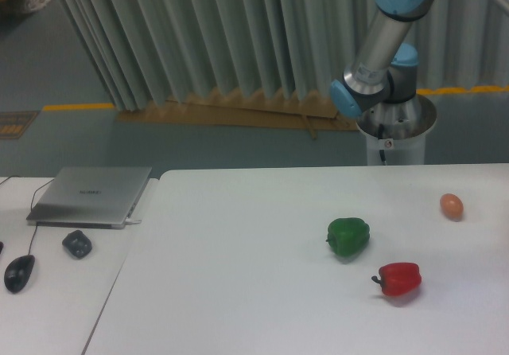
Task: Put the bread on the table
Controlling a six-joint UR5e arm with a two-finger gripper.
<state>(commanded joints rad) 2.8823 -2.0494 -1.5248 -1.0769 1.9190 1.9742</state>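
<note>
Smooth matte white table w/ rounded corners. Glossy lumpy green pepper; shiny red pepper at its 4 o'clock. Bread and gripper out of shot, grip state unseen.

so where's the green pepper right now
The green pepper sits on the white table, right of centre in the camera view, just up and left of the red pepper, with the small orange egg farther right.

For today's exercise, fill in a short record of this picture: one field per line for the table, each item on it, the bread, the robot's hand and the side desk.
table: white, rounded corners
green pepper: on table, centre-right
red pepper: nearer the camera, right of green
orange egg-shaped thing: far right
bread: not in view
hand: out of frame; only arm shows
side desk: laptop, mouse, dark object
</note>
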